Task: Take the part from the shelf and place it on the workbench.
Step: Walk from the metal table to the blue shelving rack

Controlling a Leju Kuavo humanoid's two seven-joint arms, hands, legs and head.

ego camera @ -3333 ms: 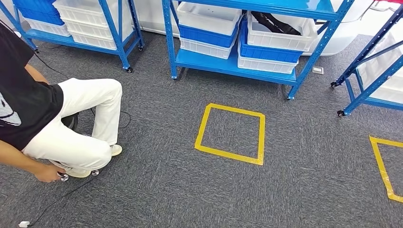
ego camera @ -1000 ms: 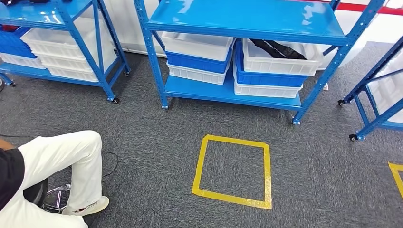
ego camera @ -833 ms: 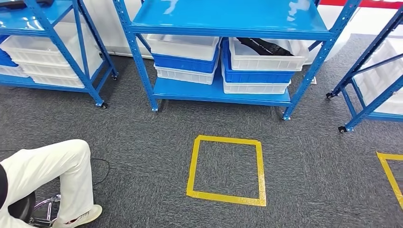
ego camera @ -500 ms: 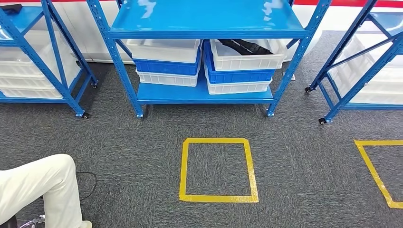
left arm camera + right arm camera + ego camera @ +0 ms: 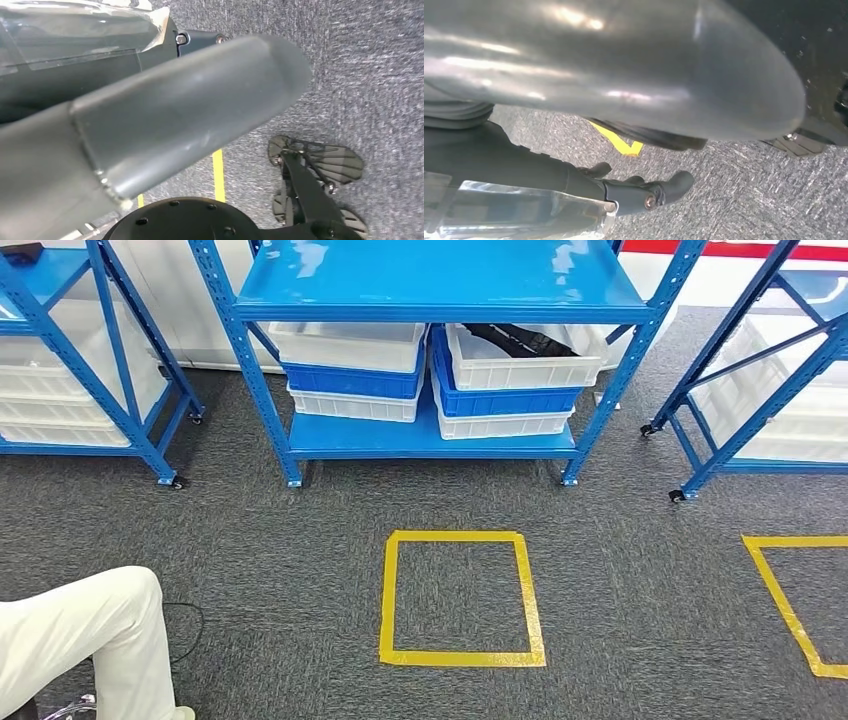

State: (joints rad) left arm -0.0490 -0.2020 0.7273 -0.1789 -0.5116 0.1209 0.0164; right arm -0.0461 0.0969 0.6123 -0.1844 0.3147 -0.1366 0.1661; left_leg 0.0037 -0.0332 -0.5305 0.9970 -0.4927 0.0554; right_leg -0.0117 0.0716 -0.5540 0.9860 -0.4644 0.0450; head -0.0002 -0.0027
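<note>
The robot stands facing a blue shelf (image 5: 440, 285) on the grey carpet, with a yellow tape square (image 5: 461, 597) on the floor just in front of it, likely a mark for where to stand while reaching. On the lower deck sit stacked white and blue bins; the upper right white bin (image 5: 520, 352) holds a dark part (image 5: 520, 339), probably the piece to fetch. It lies flat inside the bin, its long axis running roughly left to right and slanting a little toward the far left corner, though the shelf deck above hides some of it.

Both arms hang down beside the body. The left hand (image 5: 165, 120) is mostly a thick grey thumb close to the lens, and I cannot tell how its fingers lie. The right hand (image 5: 644, 192) holds nothing, its dark fingers loosely extended over the carpet. A person's white trouser leg (image 5: 85, 640) sits near, well left of the square.
</note>
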